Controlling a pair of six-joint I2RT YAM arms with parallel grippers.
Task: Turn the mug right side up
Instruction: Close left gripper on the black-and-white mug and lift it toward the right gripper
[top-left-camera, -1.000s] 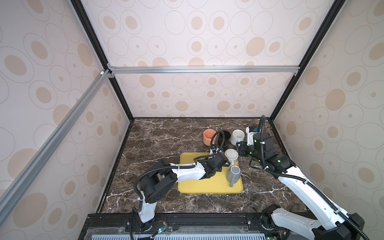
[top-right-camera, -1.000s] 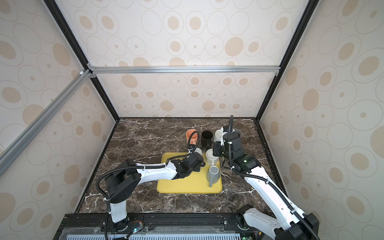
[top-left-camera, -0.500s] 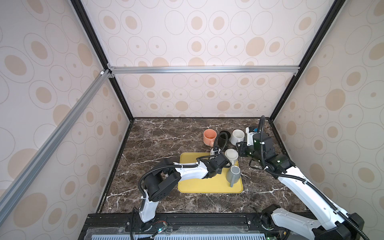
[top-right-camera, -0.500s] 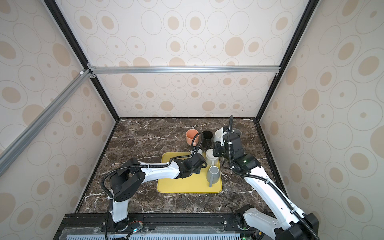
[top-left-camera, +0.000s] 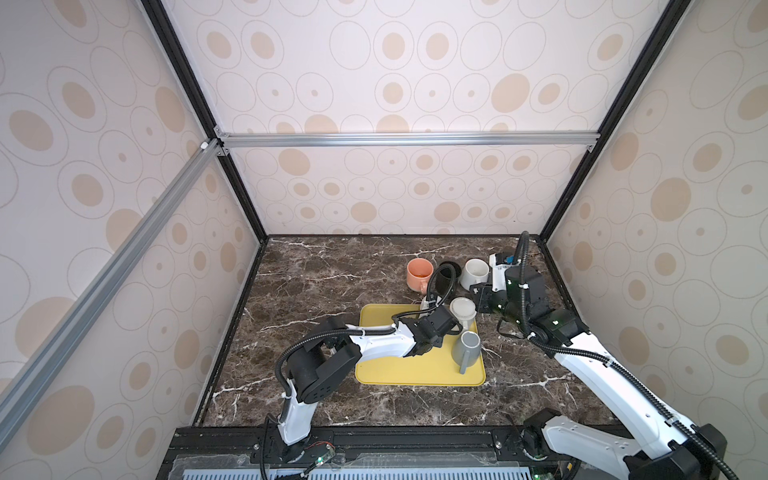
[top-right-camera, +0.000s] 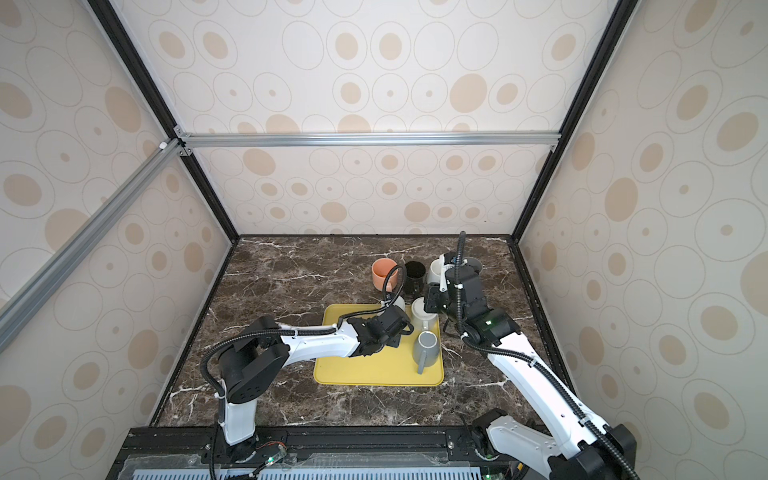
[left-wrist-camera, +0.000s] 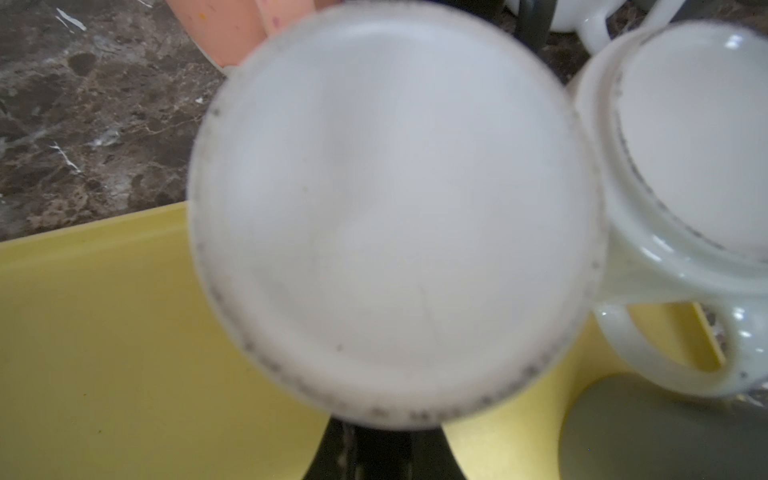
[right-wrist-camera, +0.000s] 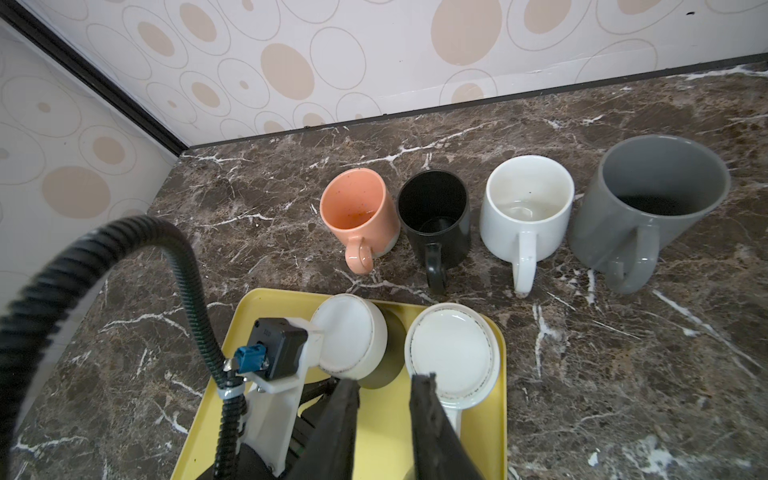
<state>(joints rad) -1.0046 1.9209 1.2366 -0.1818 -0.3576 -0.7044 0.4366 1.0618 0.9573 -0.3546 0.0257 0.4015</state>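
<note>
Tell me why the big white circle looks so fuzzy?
In the left wrist view the upside-down mug sits too near the lens, so it blurs; in the right wrist view the orange mug looks sharp; both top views are crisp but far away.

the table (right-wrist-camera: 623, 374) looks like polished dark marble with white veins. the tray (left-wrist-camera: 104, 332) is matt yellow plastic. the upturned white mug (left-wrist-camera: 390, 208) shows a dull, scuffed foot ring. the black mug (right-wrist-camera: 436, 232) and orange mug (right-wrist-camera: 374, 224) are glossy glazed ceramic, the orange one speckled. the frame bar (top-left-camera: 407, 139) is brushed metal.
</note>
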